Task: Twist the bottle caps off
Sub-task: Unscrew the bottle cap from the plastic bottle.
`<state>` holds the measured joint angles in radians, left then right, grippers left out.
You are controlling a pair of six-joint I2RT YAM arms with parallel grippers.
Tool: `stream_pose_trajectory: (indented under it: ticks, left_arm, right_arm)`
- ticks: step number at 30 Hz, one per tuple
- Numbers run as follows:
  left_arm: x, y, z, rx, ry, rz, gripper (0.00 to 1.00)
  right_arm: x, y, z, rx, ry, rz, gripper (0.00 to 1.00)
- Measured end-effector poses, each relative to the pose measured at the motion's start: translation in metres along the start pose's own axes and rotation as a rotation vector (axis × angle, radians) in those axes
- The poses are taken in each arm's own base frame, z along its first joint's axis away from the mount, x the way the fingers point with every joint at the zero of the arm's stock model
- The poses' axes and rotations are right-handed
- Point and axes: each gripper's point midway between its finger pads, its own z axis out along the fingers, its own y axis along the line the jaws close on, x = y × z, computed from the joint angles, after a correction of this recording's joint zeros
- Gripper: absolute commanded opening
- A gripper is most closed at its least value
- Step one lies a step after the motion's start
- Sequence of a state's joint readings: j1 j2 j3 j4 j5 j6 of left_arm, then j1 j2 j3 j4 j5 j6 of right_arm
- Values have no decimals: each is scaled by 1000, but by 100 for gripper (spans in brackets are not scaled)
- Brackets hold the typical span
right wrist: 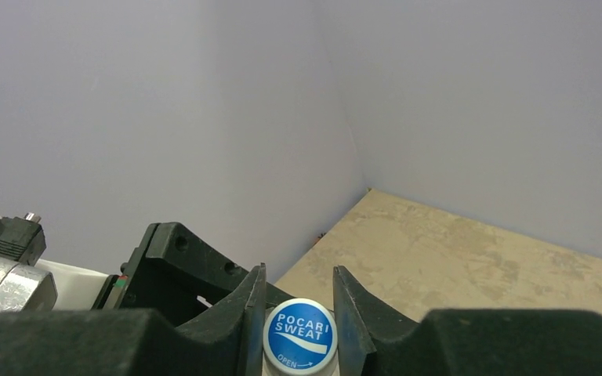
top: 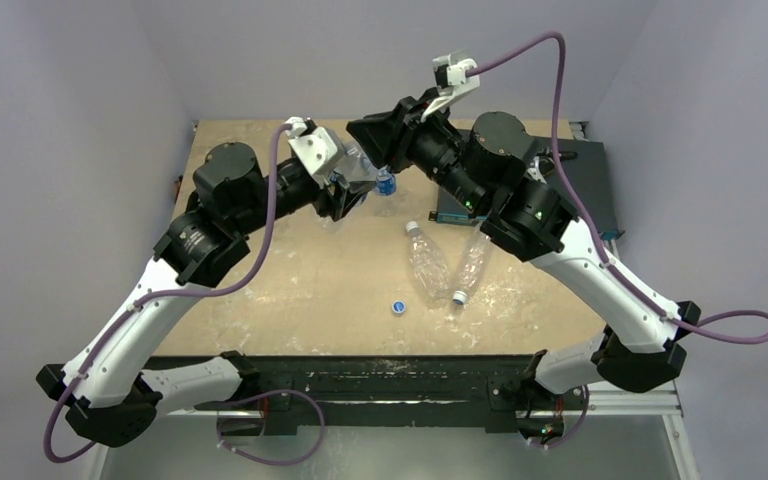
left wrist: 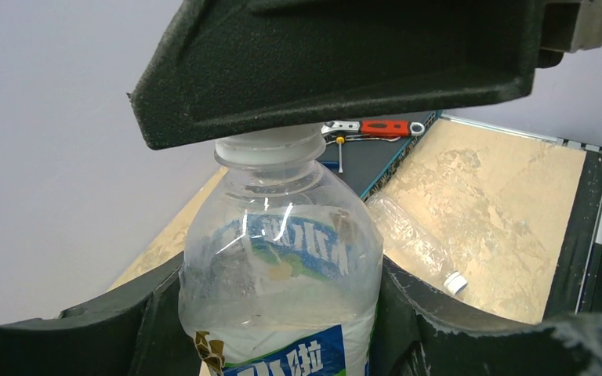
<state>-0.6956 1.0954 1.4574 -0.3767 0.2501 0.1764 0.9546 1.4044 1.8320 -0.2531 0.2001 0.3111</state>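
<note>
Blue cap (right wrist: 299,337) pinched by right end effector (right wrist: 296,280) — jaws fully closed.

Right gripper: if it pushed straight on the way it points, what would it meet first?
The right gripper is shut on the blue cap; just beyond, probably the left gripper holding the bottle, depth unclear.

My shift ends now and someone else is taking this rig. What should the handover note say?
Left gripper: shut on the labelled bottle.
Right gripper: fingers shut on that bottle's blue cap, not yet off.
On the table: a loose blue cap and two unlabelled bottles lying side by side, one wearing a white cap.
Done: apparently one cap removed.
Left: the gripped cap, the white cap; the other lying bottle's neck is unclear.
</note>
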Motion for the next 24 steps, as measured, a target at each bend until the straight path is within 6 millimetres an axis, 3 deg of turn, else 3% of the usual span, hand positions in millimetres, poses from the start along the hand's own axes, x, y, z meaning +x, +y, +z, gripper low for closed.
stream_pose_trajectory:
  ticks: [5,8,11,17,19,20,23,24]
  left_arm:
    - [2,0,0,0,7,-2,0]
    - [1,0,0,-2,6,-2,0]
    - [2,1,0,-4,8,-2,0]
    - [3,2,0,-10,11,-2,0]
    - [3,2,0,-10,11,-3,0]
    - [3,2,0,-10,11,-3,0]
    - [3,1,0,-10,11,-3,0]
    - [3,1,0,-10,11,-3,0]
  right_arm:
    - [2,-1,0,0,-3,7,42]
    - [3,-1,-1,2,-7,20,45]
    - [4,-4,-1,15,-8,30,41]
    - [4,-3,0,16,-11,48,22]
    - [4,-3,0,17,-10,48,22]
    - [4,-3,0,16,-11,49,24]
    - [4,-3,0,16,-11,50,53]
    - [4,-3,0,16,-10,52,57]
